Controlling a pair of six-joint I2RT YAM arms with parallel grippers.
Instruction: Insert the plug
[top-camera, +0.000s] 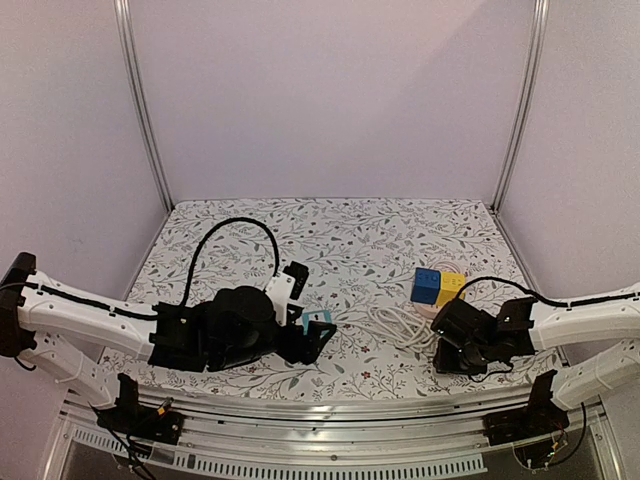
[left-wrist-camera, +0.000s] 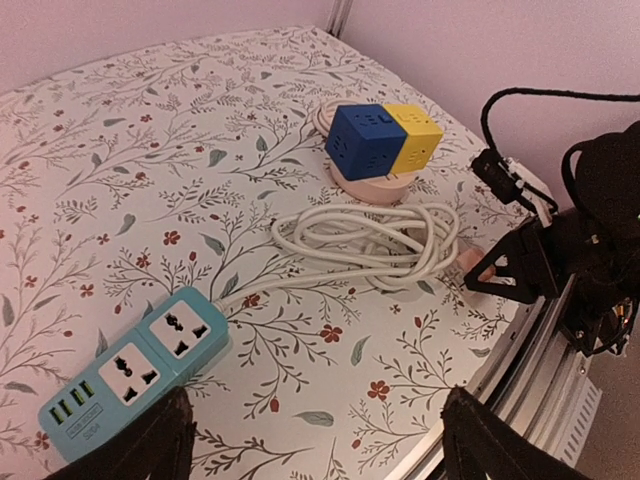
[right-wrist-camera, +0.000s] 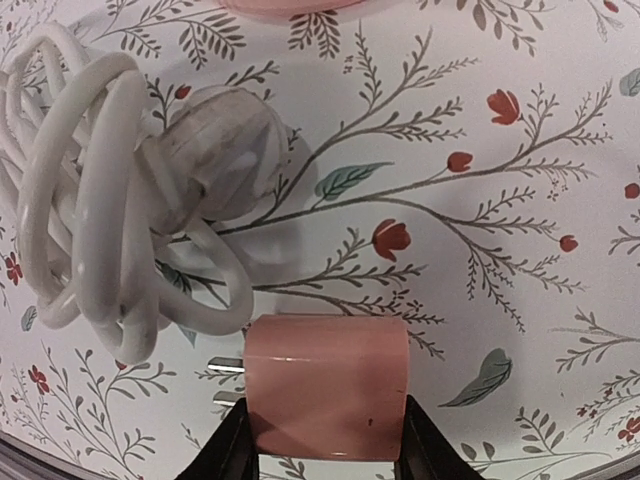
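A pink plug (right-wrist-camera: 325, 385) sits between my right gripper's (right-wrist-camera: 322, 448) fingers, just above the floral table, with its metal prongs (right-wrist-camera: 226, 371) pointing left. It also shows in the left wrist view (left-wrist-camera: 474, 264). A teal power strip (left-wrist-camera: 135, 372) with two sockets and USB ports lies on the table just ahead of my left gripper (left-wrist-camera: 315, 445), which is open and empty. In the top view the strip (top-camera: 318, 320) is at the left gripper (top-camera: 316, 340), and the right gripper (top-camera: 447, 345) is near the table's front right.
A blue and yellow cube socket (top-camera: 437, 287) on a pink base stands behind the right gripper. A coiled white cable (left-wrist-camera: 370, 235) with a white plug (right-wrist-camera: 215, 150) lies between the strip and the right gripper. The table's front rail (top-camera: 330, 405) is close.
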